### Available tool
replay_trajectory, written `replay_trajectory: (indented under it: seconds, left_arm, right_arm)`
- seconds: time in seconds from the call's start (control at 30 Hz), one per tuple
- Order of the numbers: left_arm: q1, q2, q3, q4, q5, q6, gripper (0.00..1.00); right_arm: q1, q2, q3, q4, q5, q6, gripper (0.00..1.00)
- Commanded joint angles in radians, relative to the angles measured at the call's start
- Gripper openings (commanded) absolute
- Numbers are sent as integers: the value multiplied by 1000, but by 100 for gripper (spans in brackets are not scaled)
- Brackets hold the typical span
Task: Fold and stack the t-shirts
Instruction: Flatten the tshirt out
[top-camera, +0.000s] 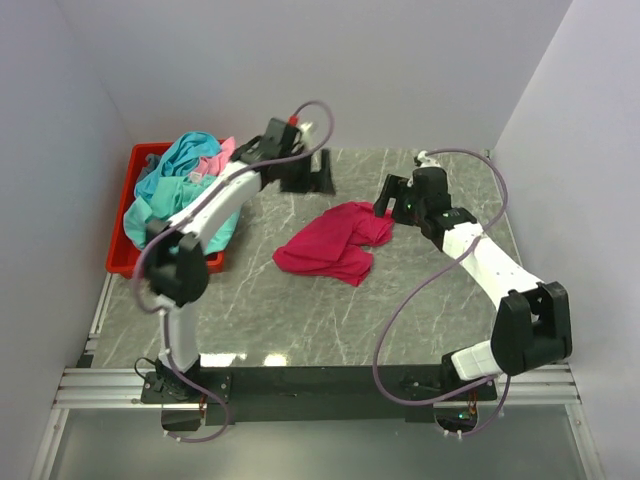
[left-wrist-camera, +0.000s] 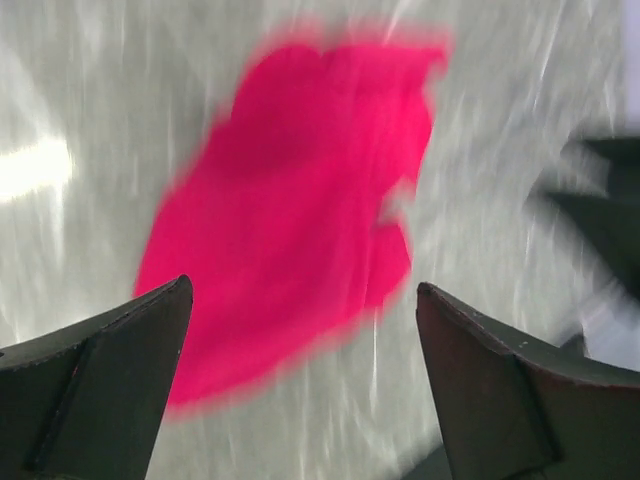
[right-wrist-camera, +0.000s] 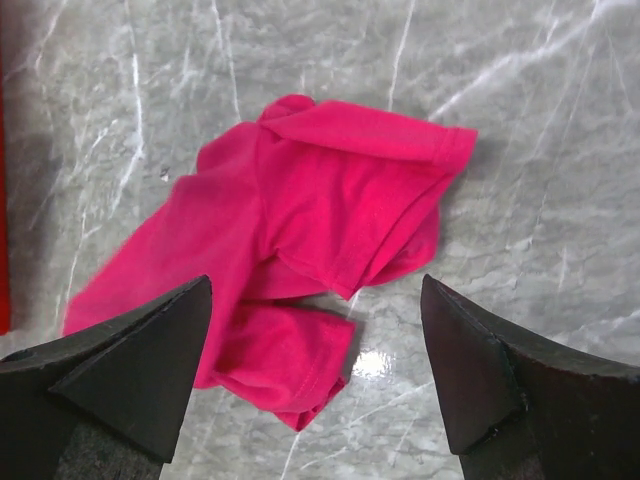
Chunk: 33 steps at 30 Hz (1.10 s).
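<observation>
Center frame, magenta t-shirt (top-camera: 335, 242) lies crumpled, unfolded; teal and pink t-shirts (top-camera: 182, 162) heaped in red bin (top-camera: 120, 258) upper left; my left gripper (left-wrist-camera: 302, 287), right gripper (right-wrist-camera: 315, 282) wide, empty.

The left arm (top-camera: 205, 205) and right arm (top-camera: 487, 262) have white link covers and black joint housings. A purple cable (top-camera: 400, 311) loops outside each. Tool fingers (right-wrist-camera: 135, 365) are black wedges.
</observation>
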Motion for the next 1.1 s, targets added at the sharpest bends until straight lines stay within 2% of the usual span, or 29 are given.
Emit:
replay_trajectory:
  seconds: [0.0,0.07,0.43,0.5,0.53,0.63,0.73,0.77,0.8,0.97,1.07]
  left_arm:
    - [-73,211,287,9,-77,90,99]
    - [-114,268,357,-33,-75,122,99]
    - [-240,288,142,47,-106,177,98]
    - [-242,302,124,34,-123,167,93]
    - [-243,302,115,36,-147,161,86]
    - [-243,290,69,56,-192,159,76]
    - [-242,287,33,70,-219,159,50]
    - [-242,284,29,69,-242,145,22]
    - [-240,265,24,72,-255,132,1]
    - [-184,150,-11,113,-278,5,0]
    - [-107,7,-92,136,-273,-108,1]
  right_arm:
    - [-38,-14,15,28,-46,84,90]
    - [-46,-40,-19,29,-42,107,90]
    - [-77,-183,-137,-13,-6,145,90]
    - [-77,-198,-134,-30,-3,139,90]
    - [-78,-206,-131,-36,0,138,90]
    - [-77,-227,-135,-45,-2,135,90]
    - [-78,-243,-151,-38,-16,145,90]
    - [-77,-241,-152,-36,-26,148,90]
    - [-77,-243,-154,-37,-28,147,89]
    - [-74,-228,-158,-34,-37,128,88]
    - [-63,-206,-155,-18,-59,128,87]
